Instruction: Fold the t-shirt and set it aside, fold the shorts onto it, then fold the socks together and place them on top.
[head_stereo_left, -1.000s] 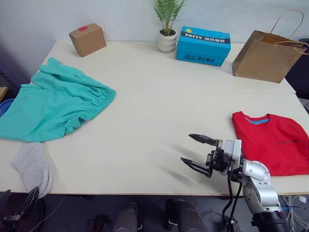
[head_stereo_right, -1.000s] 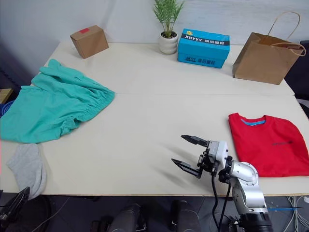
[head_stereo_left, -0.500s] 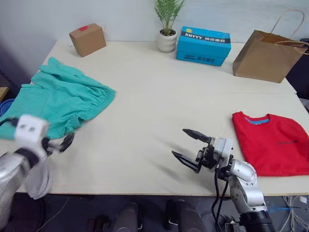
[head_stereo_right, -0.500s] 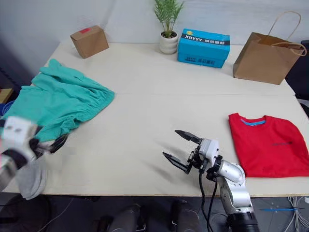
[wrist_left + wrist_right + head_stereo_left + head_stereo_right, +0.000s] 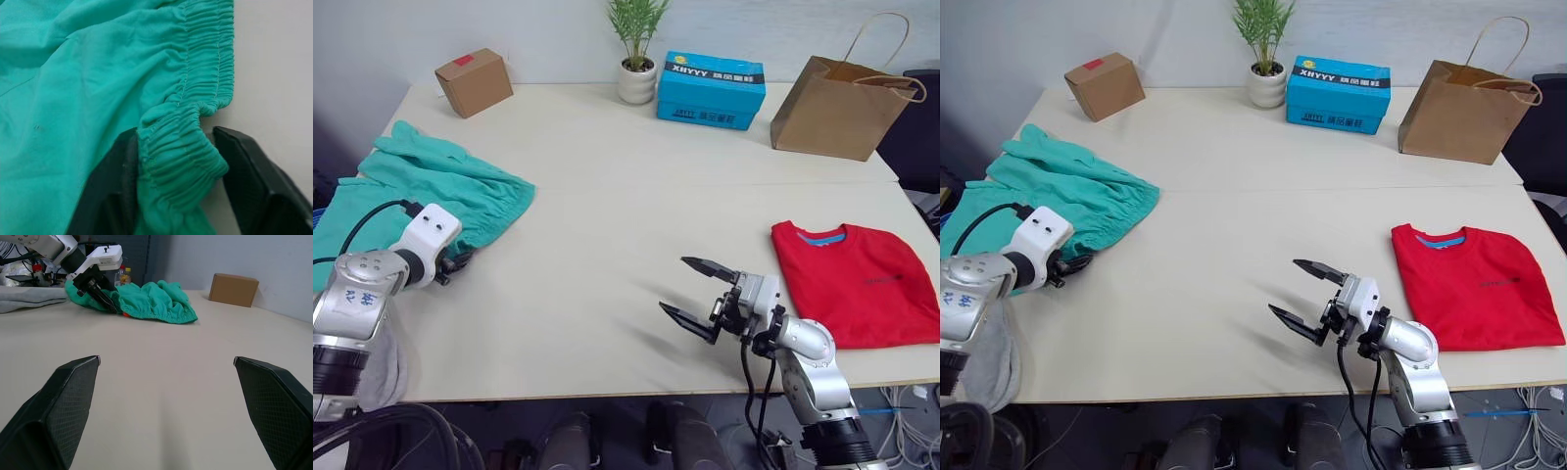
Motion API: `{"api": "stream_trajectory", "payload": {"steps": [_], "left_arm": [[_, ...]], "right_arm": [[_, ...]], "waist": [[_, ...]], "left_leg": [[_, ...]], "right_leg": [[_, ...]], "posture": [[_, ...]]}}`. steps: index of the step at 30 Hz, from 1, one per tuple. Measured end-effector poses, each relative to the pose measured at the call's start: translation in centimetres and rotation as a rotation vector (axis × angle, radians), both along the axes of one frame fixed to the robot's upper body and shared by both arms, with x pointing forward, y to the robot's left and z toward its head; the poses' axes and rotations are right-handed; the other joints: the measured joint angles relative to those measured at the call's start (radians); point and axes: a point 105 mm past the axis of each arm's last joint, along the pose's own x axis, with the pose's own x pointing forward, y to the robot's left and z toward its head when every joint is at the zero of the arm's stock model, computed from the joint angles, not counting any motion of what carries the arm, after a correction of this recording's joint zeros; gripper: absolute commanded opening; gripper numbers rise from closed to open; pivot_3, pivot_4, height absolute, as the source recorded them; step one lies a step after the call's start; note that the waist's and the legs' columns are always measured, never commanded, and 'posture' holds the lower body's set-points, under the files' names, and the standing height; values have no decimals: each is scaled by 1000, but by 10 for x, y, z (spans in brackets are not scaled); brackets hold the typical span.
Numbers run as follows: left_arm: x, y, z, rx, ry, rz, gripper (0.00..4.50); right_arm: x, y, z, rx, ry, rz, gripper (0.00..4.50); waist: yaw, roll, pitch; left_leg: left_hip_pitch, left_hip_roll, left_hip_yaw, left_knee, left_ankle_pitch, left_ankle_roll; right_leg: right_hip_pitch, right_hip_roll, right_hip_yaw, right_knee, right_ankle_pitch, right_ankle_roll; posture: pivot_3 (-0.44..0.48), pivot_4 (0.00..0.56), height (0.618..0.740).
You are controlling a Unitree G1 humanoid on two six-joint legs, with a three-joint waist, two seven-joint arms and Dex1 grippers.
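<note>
The teal shorts (image 5: 421, 196) lie crumpled at the table's left side. My left gripper (image 5: 458, 261) is at their near edge. In the left wrist view its two black fingers (image 5: 110, 186) are closing on either side of a bunched fold of the elastic waistband (image 5: 181, 156), but it is not yet shut on the shorts. The red t-shirt (image 5: 862, 284) lies folded at the right edge. My right gripper (image 5: 697, 291) hovers open over bare table left of the t-shirt, holding nothing. A grey sock (image 5: 382, 370) shows at the near left corner, partly behind my left arm.
Along the table's far edge stand a small cardboard box (image 5: 473, 81), a potted plant (image 5: 635, 73), a blue carton (image 5: 710, 90) and a brown paper bag (image 5: 837, 108). A seam runs across the tabletop (image 5: 607, 245).
My left arm has come up from below the table's near edge to the shorts, and its fingers are closing on the waistband. The right gripper has drifted slightly left, still open. The camera has shifted.
</note>
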Motion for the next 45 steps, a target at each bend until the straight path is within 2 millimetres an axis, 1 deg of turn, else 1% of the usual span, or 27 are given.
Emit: {"api": "stream_trajectory", "payload": {"steps": [2, 4, 5, 6, 7, 10, 12, 13, 14, 15, 16, 19, 22, 24, 26, 27, 28, 30, 32, 34, 36, 38, 40, 41, 42, 44, 45], "left_arm": [[3, -8, 6, -20, -9, -50, 878], [9, -26, 14, -52, -46, -137, 250], [13, -40, 18, -89, -61, -198, 32], [17, -60, 25, -130, -85, -290, 32], [18, -73, 30, -144, -97, -348, 32], [23, -121, 48, -195, -131, -563, 32], [25, -177, 61, -227, -152, -750, 32], [21, -206, 63, -229, -152, -853, 32], [16, -231, 60, -230, -139, -940, 32], [11, -252, 55, -229, -120, -1009, 32], [5, -269, 47, -225, -94, -1066, 32], [-6, -306, 25, -270, 2, -1159, 32], [-13, -340, 21, -355, 45, -1204, 32], [-19, -350, 19, -416, 86, -1216, 614], [-26, -352, 14, -528, 143, -1211, 1127], [-30, -351, 10, -575, 169, -1206, 1461], [-34, -349, 4, -598, 199, -1201, 1795], [-36, -339, 2, -587, 211, -1198, 2389], [-38, -321, 14, -554, 170, -1221, 3085], [-40, -305, 28, -523, 131, -1244, 3704], [-46, -290, 38, -511, 125, -1266, 4259], [-50, -274, 41, -507, 119, -1267, 4259], [-49, -255, 39, -481, 116, -1237, 4259], [-47, -241, 36, -439, 105, -1204, 4259], [-44, -221, 29, -380, 92, -1151, 4259], [-39, -190, 20, -296, 75, -1063, 4259], [-40, -179, 16, -260, 71, -1038, 4389]], "right_arm": [[0, -1, 1, -4, -1, -7, 4500], [-2, -4, -1, -29, 7, -10, 4500], [-5, -9, -2, -46, 12, -14, 4500], [-8, -16, -5, -82, 26, -15, 4500], [-8, -22, -6, -101, 31, -22, 4500], [-10, -47, -6, -152, 41, -70, 4500], [-8, -62, -4, -186, 42, -109, 4500], [-5, -66, 0, -191, 27, -119, 4500], [-4, -67, 5, -188, 12, -128, 4500], [-3, -68, 6, -187, 8, -132, 4500], [-3, -68, 6, -187, 11, -132, 4500], [-4, -72, 2, -186, 39, -153, 4500], [-6, -77, 1, -196, 50, -176, 4500], [-9, -81, 0, -210, 59, -186, 4500], [-11, -84, 2, -206, 72, -203, 4500], [-11, -87, 6, -191, 75, -217, 4500], [-10, -92, 11, -185, 75, -233, 4500], [-10, -98, 17, -210, 70, -239, 4500], [-9, -101, 21, -268, 68, -231, 4500], [-7, -103, 23, -320, 56, -231, 4500], [-3, -102, 29, -345, 31, -228, 4500], [1, -98, 37, -355, 8, -205, 4500], [0, -90, 39, -389, 17, -143, 4500], [-4, -82, 38, -401, 31, -91, 4500], [-9, -70, 36, -421, 54, -21, 4500], [-19, -51, 30, -446, 100, 77, 4500], [-23, -44, 25, -462, 120, 107, 4500]], "waist": [[0, 0, 0], [5, 0, 0], [11, 0, 0], [24, 0, 0], [30, -1, 1], [40, -1, 1], [56, -1, 1], [58, -1, 1], [56, -1, 1], [53, -1, 1], [45, -1, 1], [33, -1, 1], [38, -2, 1], [38, -1, 1], [36, -1, 1], [35, -1, 1], [35, -1, 1], [34, -1, 1], [32, -1, 1], [33, -1, 1], [33, -1, 1], [32, -1, 1], [33, -1, 1], [31, 0, 1], [26, 0, 2], [22, 0, 2], [23, 0, 2]], "left_leg": [[0, 0, 0, 0, 0, 0], [0, -1, 0, 1, 0, 1], [-1, -1, 0, 2, 0, 1], [-1, -2, -1, 4, 1, 2], [-2, -2, -1, 5, 1, 3], [-2, -2, 0, 9, 0, 4], [-3, -3, -1, 12, 0, 5], [-3, -3, -1, 13, 0, 6], [-2, -3, 0, 14, 0, 6], [-2, -3, 0, 14, 0, 7], [-2, -2, 0, 14, 0, 7], [-2, 0, 1, 13, 1, 5], [-2, 0, 0, 14, 2, 5], [-1, -1, 0, 14, 2, 6], [-1, 0, -1, 14, 2, 6], [-1, 0, -1, 14, 2, 6], [-1, 0, -1, 14, 2, 5], [-1, 0, -1, 14, 2, 5], [-1, 0, -2, 14, 2, 5], [-1, 0, -2, 14, 2, 5], [-1, 0, -2, 14, 2, 5], [-1, 0, -2, 14, 2, 5], [-1, 0, -2, 14, 2, 5], [-1, 0, -2, 14, 2, 5], [-1, 1, -2, 13, 2, 5], [-1, 1, -2, 13, 2, 5], [-1, 1, -2, 13, 2, 5]], "right_leg": [[0, 0, 0, 4, 0, 0], [0, 0, 0, 5, 0, 0], [0, -1, 0, 5, 0, 0], [1, -2, -1, 5, 0, 0], [1, -2, 0, 4, 0, 0], [2, -2, 0, 3, 0, 1], [3, -2, -1, 4, 1, 2], [4, -2, 0, 4, 1, 2], [4, -2, 0, 5, 1, 2], [4, -2, 0, 5, 1, 2], [4, -1, 0, 5, 1, 2], [2, 2, 0, 6, 1, 1], [3, 2, 0, 6, 0, 1], [3, 1, 0, 6, 0, 1], [3, 1, 0, 6, 0, 1], [3, 0, 0, 7, 0, 1], [3, 0, 0, 7, 0, 1], [3, 0, 0, 7, 0, 1], [3, 0, 0, 7, 0, 1], [4, 0, 0, 7, 0, 1], [4, 0, 0, 7, 0, 1], [4, 0, 0, 7, 0, 1], [4, 0, 0, 7, 0, 1], [3, 0, 0, 7, 0, 0], [3, 0, 0, 7, 0, 0], [3, 0, -1, 7, 0, 0], [3, 0, -1, 6, 0, 0]], "posture": [[0, 150, 740], [0, 150, 740], [0, 150, 740], [0, 150, 740], [0, 150, 740], [0, 150, 740], [0, 150, 740], [0, 150, 740], [0, 150, 740], [0, 150, 740], [0, 150, 740], [0, 150, 740], [0, 150, 740], [0, 150, 740], [0, 150, 740], [0, 150, 740], [0, 150, 740], [0, 150, 740], [0, 150, 740], [0, 150, 740], [0, 150, 740], [0, 150, 740], [0, 150, 740], [0, 150, 740], [0, 150, 740], [0, 150, 740], [0, 150, 740]]}}
